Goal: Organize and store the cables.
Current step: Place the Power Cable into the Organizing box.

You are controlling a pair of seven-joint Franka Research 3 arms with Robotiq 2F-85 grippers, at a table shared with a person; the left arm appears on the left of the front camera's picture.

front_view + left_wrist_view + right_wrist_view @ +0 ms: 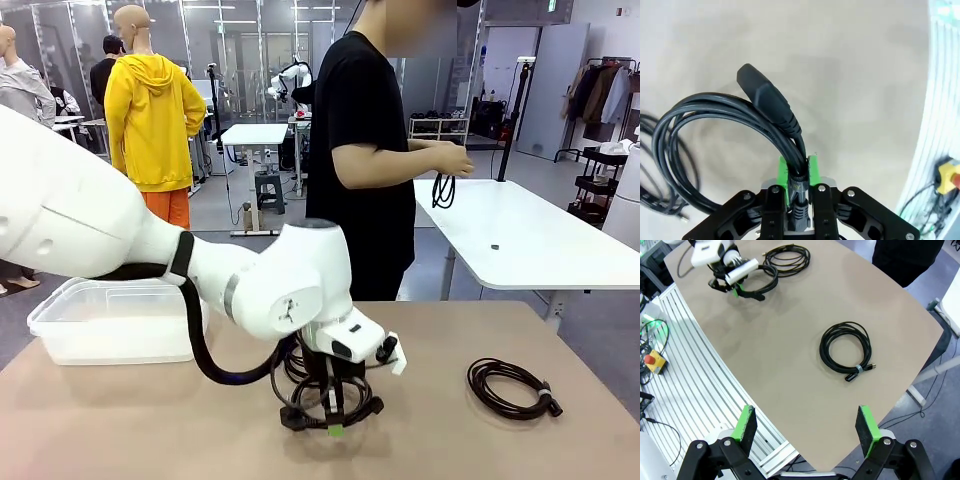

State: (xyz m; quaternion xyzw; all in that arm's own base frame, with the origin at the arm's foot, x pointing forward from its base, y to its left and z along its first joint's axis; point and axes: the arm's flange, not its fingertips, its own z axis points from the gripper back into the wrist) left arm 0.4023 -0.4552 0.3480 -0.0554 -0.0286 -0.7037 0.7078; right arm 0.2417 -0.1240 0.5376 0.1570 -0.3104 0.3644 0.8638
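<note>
**Front view.** The left hand [335, 418] is seen lowered near the middle of the worktop's [450, 445] near edge. Its jaws are closed tight on the cords of a gripped coil [372, 407], whose plug [292, 420] is turned toward the left edge. Whether this coil is raised off the surface cannot be told. A second coil [293, 362] is partly hidden just behind the wrist. A third coil [508, 388] is laid flat toward the right edge, well apart from the other two. A clear bin [110, 325] is set at the far left corner. Beyond the far edge a person [360, 130] is seen, with a small coil [443, 190] hanging from the grasp.

**Left wrist view.** The green pads [783, 175] are pressed onto the bundled cords of the gripped coil [715, 107], just below its thick plug [765, 95]. The loop is bowed away to one side over the bare worktop [850, 75]. Part of the second coil [650, 195] is caught at the picture's edge.

**Right wrist view.** The right hand [806, 424] is held high above one edge of the worktop [790, 340], its jaws spread wide with nothing between them. The third coil [826, 352] is seen below, flat and bound by a small tie. Farther off, the left hand [735, 287] is seen on the gripped coil [767, 282], with the second coil [802, 262] just beside it.
</note>
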